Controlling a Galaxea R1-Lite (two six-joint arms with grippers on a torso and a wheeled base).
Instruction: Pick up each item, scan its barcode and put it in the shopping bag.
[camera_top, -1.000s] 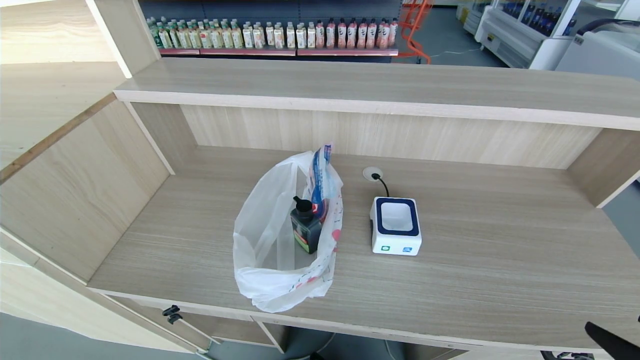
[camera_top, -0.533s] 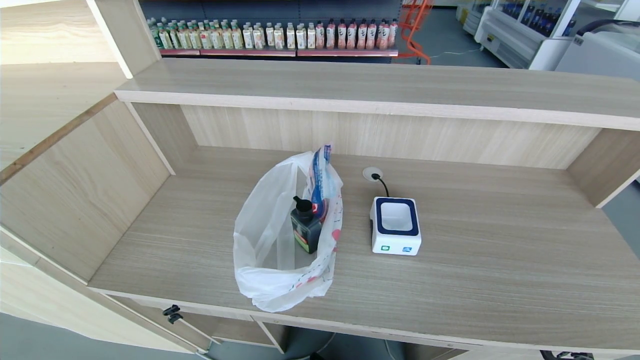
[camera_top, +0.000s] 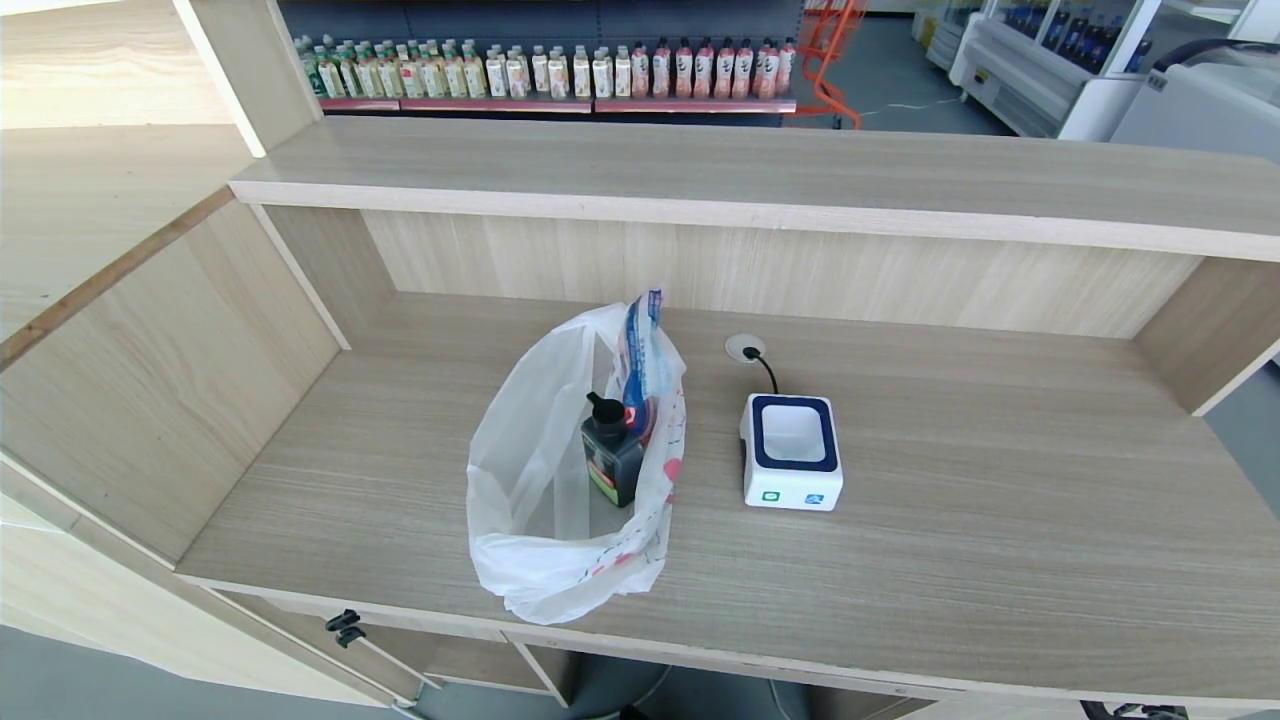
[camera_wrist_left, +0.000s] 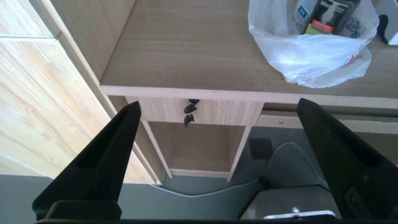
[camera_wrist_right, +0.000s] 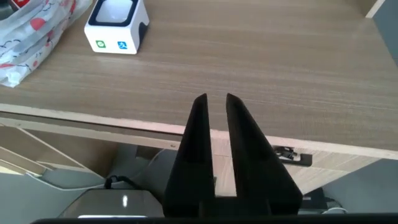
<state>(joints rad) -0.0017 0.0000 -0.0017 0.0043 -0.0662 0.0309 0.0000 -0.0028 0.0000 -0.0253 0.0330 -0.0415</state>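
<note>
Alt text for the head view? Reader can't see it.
A white shopping bag stands open on a wooden counter, holding an upright dark pump bottle and a blue packet. A white barcode scanner sits apart on its right.

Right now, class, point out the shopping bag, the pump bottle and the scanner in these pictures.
shopping bag (camera_top: 515, 440), head view, on its left plastic wall.
pump bottle (camera_top: 612, 465), head view, on its dark body.
scanner (camera_top: 791, 435), head view, on its top window.

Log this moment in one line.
shopping bag: on counter, dark pump bottle inside | scanner: beside bag | left gripper: open, empty | right gripper: nearly shut, empty
</note>
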